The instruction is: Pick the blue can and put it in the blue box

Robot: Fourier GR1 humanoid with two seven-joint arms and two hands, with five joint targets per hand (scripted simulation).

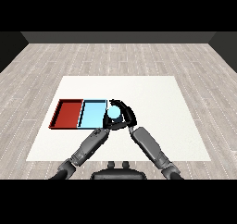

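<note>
Red comes first at the left: the red tray lies on the white surface, touching the light blue tray beside it. Both trays look bare inside.

Just past the light blue tray's right edge, the blue can sits between the two hands, which meet there. The left hand reaches up from the lower left and ends just under the can; whether its fingers are curled or straight cannot be told, since the two black hands merge. The right hand arches over and around the can, its fingers curling across the top and right side, so it appears to have hold of the can.

The step in hand looks like the handover from the right hand to the left: the can is grasped near the tray but not yet inside it, and whether it rests on the surface or is lifted cannot be told. The next move, as I judge it, calls for a short shift leftward over the tray's low wall, then a lowering and a release.
</note>
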